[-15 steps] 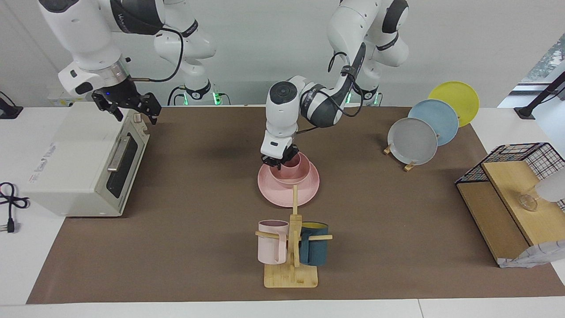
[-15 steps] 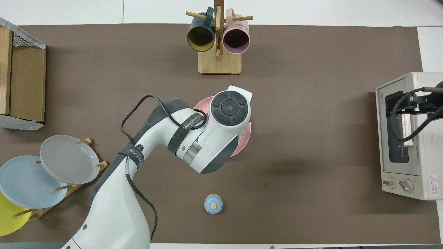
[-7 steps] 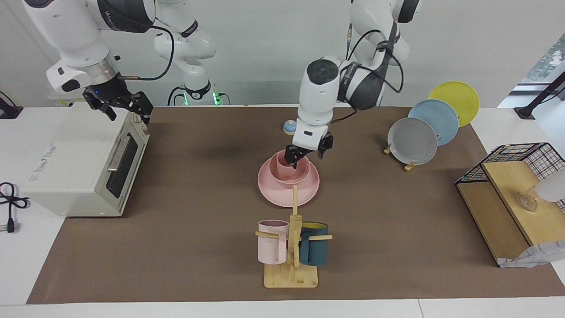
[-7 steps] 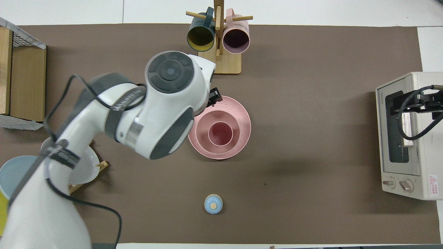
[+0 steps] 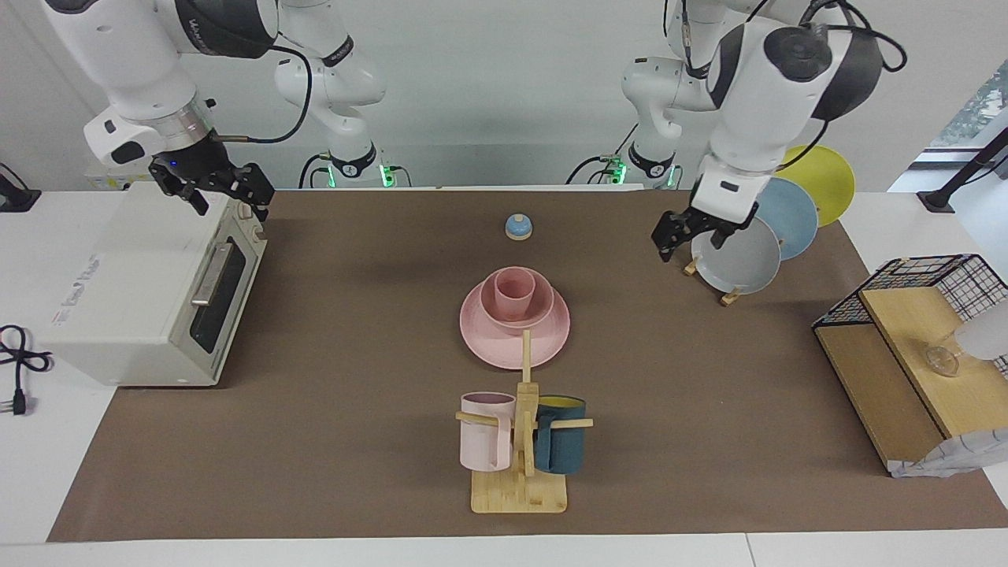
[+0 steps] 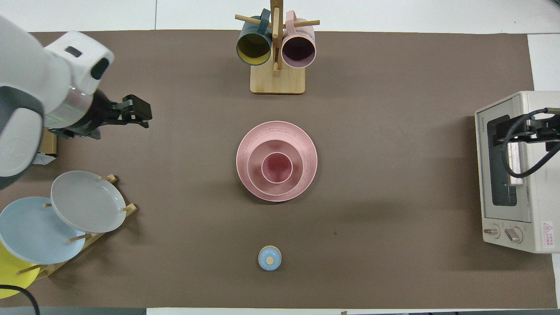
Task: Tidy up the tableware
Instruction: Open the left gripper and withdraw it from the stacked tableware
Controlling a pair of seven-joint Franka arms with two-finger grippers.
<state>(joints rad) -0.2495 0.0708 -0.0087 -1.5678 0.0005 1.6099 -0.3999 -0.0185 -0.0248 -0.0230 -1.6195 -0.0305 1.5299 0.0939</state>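
Note:
The pink plate (image 5: 487, 343) lies mid-table with the pink bowl (image 5: 534, 313) on it and the pink cup (image 5: 513, 290) upright in the bowl. In the overhead view the plate (image 6: 306, 146), bowl (image 6: 257, 175) and cup (image 6: 277, 167) are nested, nothing touching them. My left gripper (image 5: 687, 235) is open and empty in the air beside the grey plate of the plate rack, well clear of the stack; it also shows in the overhead view (image 6: 139, 113). My right gripper (image 5: 224, 195) is open and empty over the toaster oven's top, where that arm waits (image 6: 520, 133).
A wooden mug rack (image 5: 520, 492) with a pale-pink and a teal mug stands farther from the robots than the stack. A small blue bell (image 5: 518, 227) sits nearer. A rack holds grey (image 5: 736, 256), blue and yellow plates. A toaster oven (image 5: 142, 291) and wire-and-wood shelf (image 5: 906, 354) are at the table's ends.
My left gripper let go of the cup in the bowl, rose and swung away toward the plate rack. The stack stayed put. The right gripper barely shifted.

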